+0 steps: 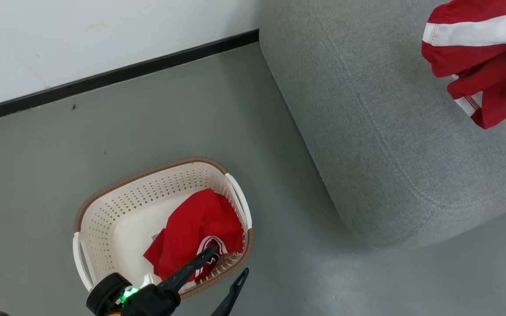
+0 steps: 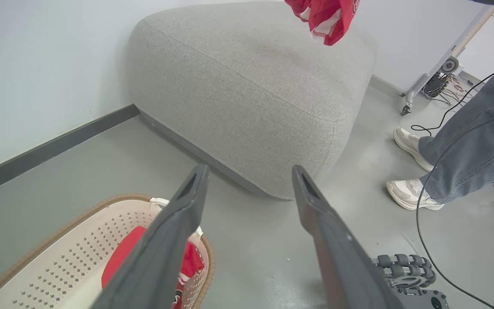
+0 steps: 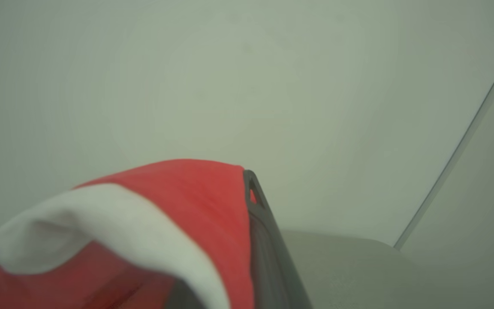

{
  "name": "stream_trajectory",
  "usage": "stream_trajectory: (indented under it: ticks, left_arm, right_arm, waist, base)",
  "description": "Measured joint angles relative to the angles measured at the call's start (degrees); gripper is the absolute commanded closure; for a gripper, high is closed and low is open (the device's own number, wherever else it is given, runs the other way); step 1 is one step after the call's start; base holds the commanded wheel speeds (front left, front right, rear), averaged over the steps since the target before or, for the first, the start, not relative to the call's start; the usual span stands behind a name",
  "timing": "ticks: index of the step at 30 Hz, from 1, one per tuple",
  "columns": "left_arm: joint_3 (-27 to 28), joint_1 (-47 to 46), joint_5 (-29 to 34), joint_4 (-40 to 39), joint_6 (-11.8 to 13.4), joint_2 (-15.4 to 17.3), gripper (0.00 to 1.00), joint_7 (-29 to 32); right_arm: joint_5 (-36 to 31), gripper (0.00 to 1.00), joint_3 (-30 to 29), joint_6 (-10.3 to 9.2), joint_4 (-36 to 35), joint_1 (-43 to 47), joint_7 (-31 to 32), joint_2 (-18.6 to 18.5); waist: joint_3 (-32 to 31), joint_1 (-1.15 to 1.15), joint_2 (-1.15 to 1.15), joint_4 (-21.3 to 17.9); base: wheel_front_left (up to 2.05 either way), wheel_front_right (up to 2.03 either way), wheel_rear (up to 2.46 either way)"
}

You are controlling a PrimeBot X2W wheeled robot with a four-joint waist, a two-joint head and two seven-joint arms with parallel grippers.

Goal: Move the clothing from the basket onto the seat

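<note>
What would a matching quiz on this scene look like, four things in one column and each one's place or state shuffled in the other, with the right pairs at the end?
Things:
1. white-striped garment
2. emblem garment
3. basket
4. left gripper

Place or state:
A. on the floor beside the seat
B. open and empty
C. hanging over the seat
D. lying in the basket

Pairs: 1-C, 2-D, 3-A, 4-B.

The head camera is looking steeply down on the seat (image 1: 389,131), basket (image 1: 117,206) to its left. The left wrist camera is facing the seat from low beside the basket — sharing both. The right wrist camera is sitting right against the clothing (image 3: 178,201).
</note>
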Motion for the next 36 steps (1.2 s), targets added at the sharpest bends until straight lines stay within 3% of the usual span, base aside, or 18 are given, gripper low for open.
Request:
stream_trajectory:
  ticks: [10,19,26,36]
  left_arm:
    - [1.85,-0.08,-0.01,-2.01,0.37,1.54,0.0,1.54]
    - [2.11,-0.08,-0.02,-2.58,0.91,1.69,0.0,2.5]
    - [2.05,-0.08,-0.02,-4.28,1.43,2.01,0.0,3.55]
    - [2.49,0.05,0.0,-6.93,2.42,3.37,0.0,5.06]
  right_arm:
    - [6.12,1.0,-4.26,-0.02,7.66,-2.33,0.0,6.44]
    - [7.99,1.0,-7.84,-0.29,12.07,-3.3,0.01,6.8]
    - [9.51,1.0,-10.79,0.57,14.57,-5.46,0.0,6.28]
    - [9.51,1.0,-11.36,0.03,15.35,-5.37,0.0,10.17]
  waist:
    - [4.01,0.01,0.01,-2.03]
    - [4.63,0.0,0.0,-3.06]
    - [6.02,0.0,0.0,-3.24]
    - [9.95,0.0,0.0,-2.78]
  base:
    - [0.0,0.0,0.0]
    - [0.0,0.0,0.0]
    - [0.0,0.0,0.0]
    - [0.0,0.0,0.0]
